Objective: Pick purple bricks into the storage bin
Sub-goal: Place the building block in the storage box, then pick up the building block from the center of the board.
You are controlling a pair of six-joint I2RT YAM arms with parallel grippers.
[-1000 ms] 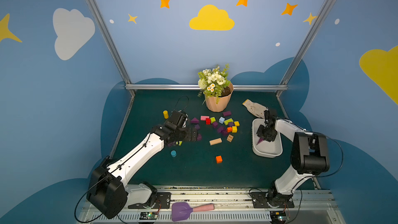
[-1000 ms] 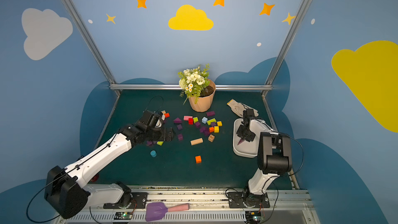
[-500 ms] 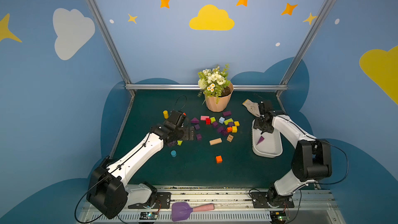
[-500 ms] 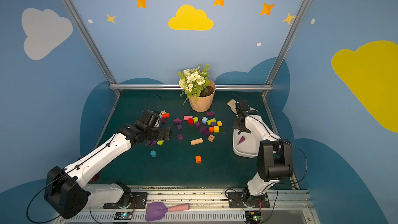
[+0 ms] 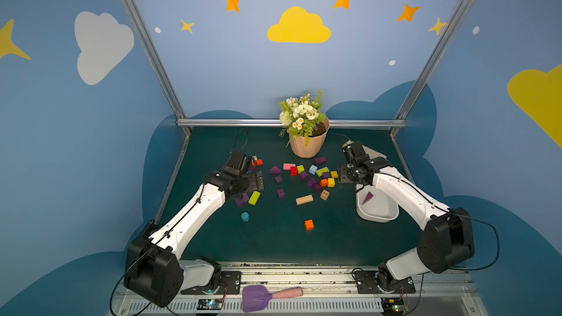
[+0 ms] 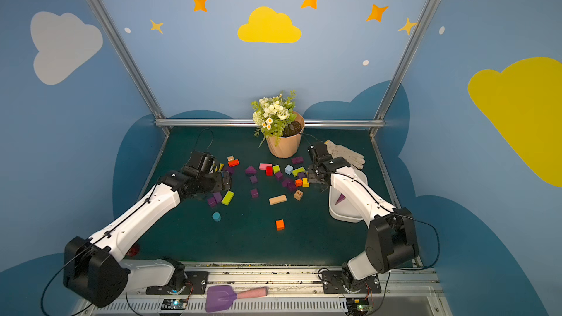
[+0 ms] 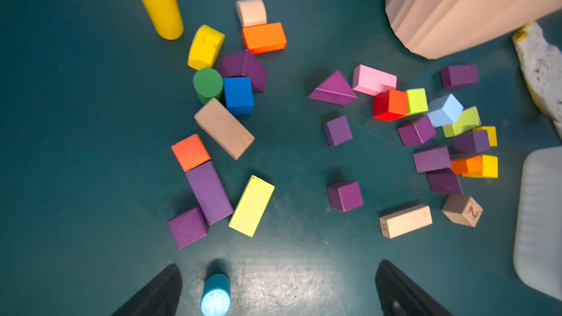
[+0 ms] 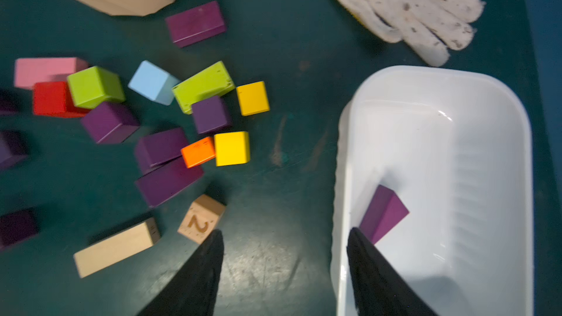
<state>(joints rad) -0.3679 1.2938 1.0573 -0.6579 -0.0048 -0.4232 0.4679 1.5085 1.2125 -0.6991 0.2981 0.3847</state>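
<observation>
One purple wedge [image 8: 384,212] is sat in the storage bin [image 8: 441,71], tucked by the wall nearest the block pile, long axis roughly along the bin's length. The other purple bricks [image 7: 337,130] are scattered on the worktop [image 7: 76,147] in front of the flowerpot [image 5: 307,147]. The long purple oblong [image 7: 208,193] is laid end to end with an orange cube [image 7: 190,151], with a purple cube [image 7: 187,227] against its left long side. The green cylinder [image 7: 207,83] is shown by the left wrist view but can't be made out behind the left arm in both top views. The purple spade [image 5: 255,297] is caught by top views only. Left fingers [image 7: 158,296] are spread wide, nothing gripped. Right fingers [image 8: 200,275] are parted, nothing held, one over the worktop, one over the bin's edge.
</observation>
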